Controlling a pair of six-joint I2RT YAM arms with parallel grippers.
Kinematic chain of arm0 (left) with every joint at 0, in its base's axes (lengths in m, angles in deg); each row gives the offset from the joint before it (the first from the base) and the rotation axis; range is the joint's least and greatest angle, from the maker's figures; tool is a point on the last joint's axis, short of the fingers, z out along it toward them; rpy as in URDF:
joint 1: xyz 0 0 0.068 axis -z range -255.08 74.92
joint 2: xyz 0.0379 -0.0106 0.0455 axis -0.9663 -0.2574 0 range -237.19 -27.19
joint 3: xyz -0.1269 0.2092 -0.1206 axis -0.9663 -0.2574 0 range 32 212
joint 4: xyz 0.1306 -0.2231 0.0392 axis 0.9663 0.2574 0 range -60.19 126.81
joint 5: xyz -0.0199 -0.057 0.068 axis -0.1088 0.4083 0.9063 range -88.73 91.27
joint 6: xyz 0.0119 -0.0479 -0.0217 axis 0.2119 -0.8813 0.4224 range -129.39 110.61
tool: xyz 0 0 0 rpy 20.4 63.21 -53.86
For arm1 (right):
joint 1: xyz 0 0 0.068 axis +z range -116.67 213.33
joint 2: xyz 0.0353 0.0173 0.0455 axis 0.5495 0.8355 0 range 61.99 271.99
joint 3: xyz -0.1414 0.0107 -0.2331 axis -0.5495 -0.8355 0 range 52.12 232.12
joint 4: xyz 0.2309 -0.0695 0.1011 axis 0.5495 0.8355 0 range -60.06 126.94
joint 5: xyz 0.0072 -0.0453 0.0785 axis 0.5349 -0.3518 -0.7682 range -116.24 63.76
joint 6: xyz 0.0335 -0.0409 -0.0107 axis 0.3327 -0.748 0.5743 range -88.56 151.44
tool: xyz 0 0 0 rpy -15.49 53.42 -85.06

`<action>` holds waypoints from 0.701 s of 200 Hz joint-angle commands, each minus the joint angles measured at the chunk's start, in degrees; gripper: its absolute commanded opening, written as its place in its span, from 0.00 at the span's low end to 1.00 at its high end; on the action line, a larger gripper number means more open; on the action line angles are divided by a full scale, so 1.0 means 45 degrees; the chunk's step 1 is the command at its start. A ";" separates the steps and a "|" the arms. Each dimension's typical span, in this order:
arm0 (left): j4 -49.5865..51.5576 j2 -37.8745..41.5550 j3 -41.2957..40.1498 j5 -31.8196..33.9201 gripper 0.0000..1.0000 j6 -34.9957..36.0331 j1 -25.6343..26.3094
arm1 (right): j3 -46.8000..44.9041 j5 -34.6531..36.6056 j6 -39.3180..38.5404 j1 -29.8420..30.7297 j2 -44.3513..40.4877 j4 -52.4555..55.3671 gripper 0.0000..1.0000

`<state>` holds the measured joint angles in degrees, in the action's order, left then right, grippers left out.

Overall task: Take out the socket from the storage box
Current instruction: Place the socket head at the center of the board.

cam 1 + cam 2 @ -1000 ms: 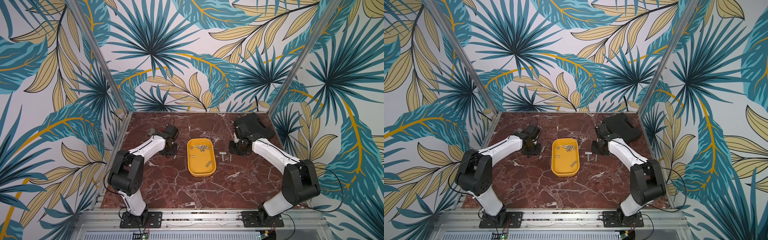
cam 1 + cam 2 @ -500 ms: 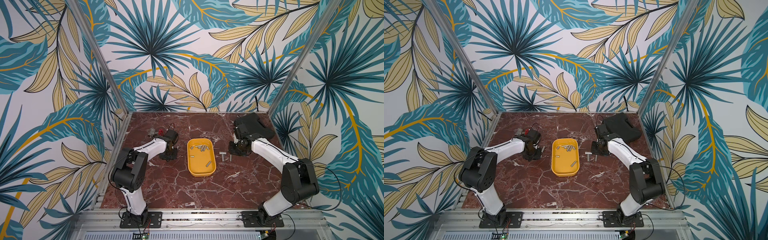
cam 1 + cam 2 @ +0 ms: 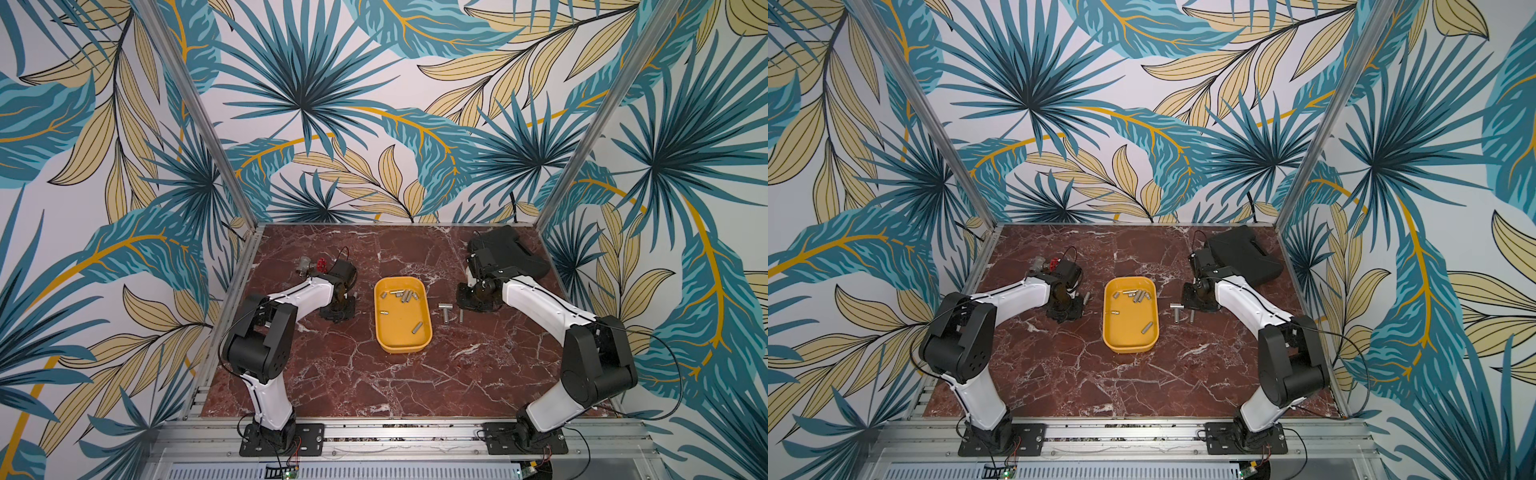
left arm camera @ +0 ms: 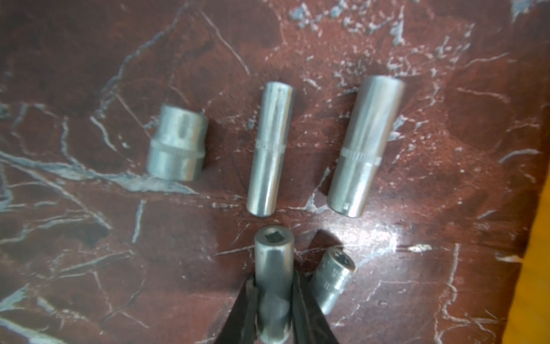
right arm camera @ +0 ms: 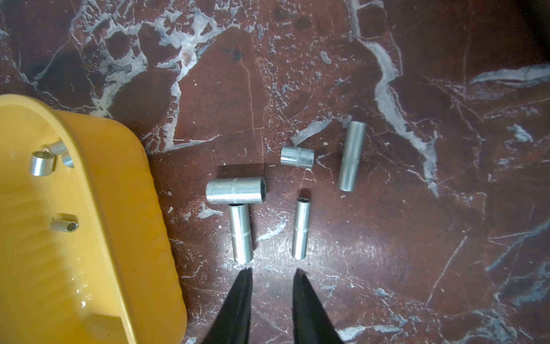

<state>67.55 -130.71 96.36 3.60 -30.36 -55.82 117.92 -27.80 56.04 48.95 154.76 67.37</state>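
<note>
Socket (image 4: pixel 272 286) between left fingers (image 4: pixel 303 312) over red marble tabletop (image 4: pixel 89 74), leaf-print walls (image 3: pixel 374 104)

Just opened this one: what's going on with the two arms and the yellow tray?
The job is emptying sockets from the yellow storage box onto the marble table. The left gripper looks closed on one socket down by the table, next to four others lying there. The right gripper is open and empty, near five sockets on its side of the box. Several sockets are left in the box.
</note>
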 commanded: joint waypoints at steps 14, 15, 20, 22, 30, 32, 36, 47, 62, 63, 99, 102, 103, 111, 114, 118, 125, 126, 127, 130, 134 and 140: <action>-0.0192 -0.0071 -0.0392 0.0076 0.27 -0.0028 -0.0137 | -0.0045 -0.0027 -0.0114 -0.0062 -0.0037 0.0152 0.27; -0.0197 -0.0066 -0.0394 0.0053 0.27 -0.0028 -0.0129 | -0.0039 -0.0035 -0.0124 -0.0057 -0.0034 0.0155 0.27; -0.0217 -0.0027 -0.0396 0.0087 0.27 -0.0014 -0.0124 | 0.0001 -0.0046 -0.0144 -0.0063 -0.0040 0.0159 0.27; -0.0220 -0.0013 -0.0396 0.0112 0.27 -0.0019 -0.0122 | 0.0020 -0.0059 -0.0152 -0.0055 -0.0037 0.0173 0.27; -0.0222 0.0032 -0.0415 0.0122 0.27 -0.0009 -0.0121 | 0.0083 -0.0081 -0.0192 -0.0052 -0.0021 0.0194 0.27; -0.0222 0.0045 -0.0415 0.0126 0.27 -0.0018 -0.0121 | 0.0099 -0.0082 -0.0203 -0.0052 -0.0013 0.0202 0.27; -0.0203 0.0056 -0.0415 0.0110 0.27 -0.0009 -0.0121 | 0.0139 -0.0092 -0.0222 -0.0043 -0.0011 0.0205 0.27; -0.0166 0.0129 -0.0415 0.0154 0.27 -0.0021 -0.0126 | 0.0247 -0.0121 -0.0284 -0.0033 -0.0010 0.0256 0.27; -0.0110 0.0258 -0.0420 0.0126 0.27 -0.0028 -0.0123 | 0.0420 -0.0259 -0.0414 -0.0018 0.0004 0.0310 0.27; -0.0107 0.0264 -0.0418 0.0127 0.27 -0.0027 -0.0122 | 0.0428 -0.0278 -0.0431 -0.0026 0.0006 0.0322 0.27; 0.0128 0.0774 -0.0293 0.0128 0.28 0.0000 -0.0122 | 0.1132 -0.0705 -0.1117 0.0528 0.0139 0.0383 0.29; 0.0147 0.0837 -0.0263 0.0127 0.28 -0.0007 -0.0136 | 0.1212 -0.0722 -0.1200 0.0609 0.0172 0.0392 0.30; 0.0168 0.0847 -0.0251 0.0108 0.28 -0.0007 -0.0138 | 0.1244 -0.0724 -0.1234 0.0639 0.0178 0.0402 0.30; 0.0235 0.1000 -0.0217 0.0127 0.30 -0.0007 -0.0128 | 0.1492 -0.0765 -0.1471 0.0903 0.0256 0.0428 0.30; 0.0260 0.1070 -0.0195 0.0127 0.30 -0.0007 -0.0137 | 0.1591 -0.0783 -0.1561 0.1012 0.0279 0.0427 0.30; 0.0291 0.1150 -0.0175 0.0127 0.30 -0.0005 -0.0122 | 0.1715 -0.0795 -0.1703 0.1155 0.0343 0.0429 0.30; 0.0320 0.1306 -0.0125 0.0122 0.31 -0.0002 -0.0121 | 0.1943 -0.0816 -0.1926 0.1416 0.0432 0.0409 0.30; 0.0322 0.1335 -0.0114 0.0125 0.31 0.0005 -0.0131 | 0.1971 -0.0820 -0.1958 0.1453 0.0455 0.0391 0.30; 0.0334 0.1350 -0.0118 0.0126 0.31 0.0009 -0.0126 | 0.1985 -0.0822 -0.1984 0.1492 0.0466 0.0382 0.30; 0.0353 0.1419 -0.0090 0.0108 0.31 0.0016 -0.0122 | 0.2100 -0.0841 -0.2050 0.1591 0.0535 0.0377 0.30; 0.0381 0.1501 -0.0050 0.0121 0.31 0.0027 -0.0121 | 0.2220 -0.0859 -0.2154 0.1745 0.0619 0.0359 0.30; 0.0421 0.1618 0.0002 0.0130 0.31 0.0042 -0.0121 | 0.2414 -0.0916 -0.2273 0.1964 0.0774 0.0318 0.30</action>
<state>68.40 -127.24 96.21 3.70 -30.45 -56.03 126.07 -30.38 50.18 54.50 155.87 68.03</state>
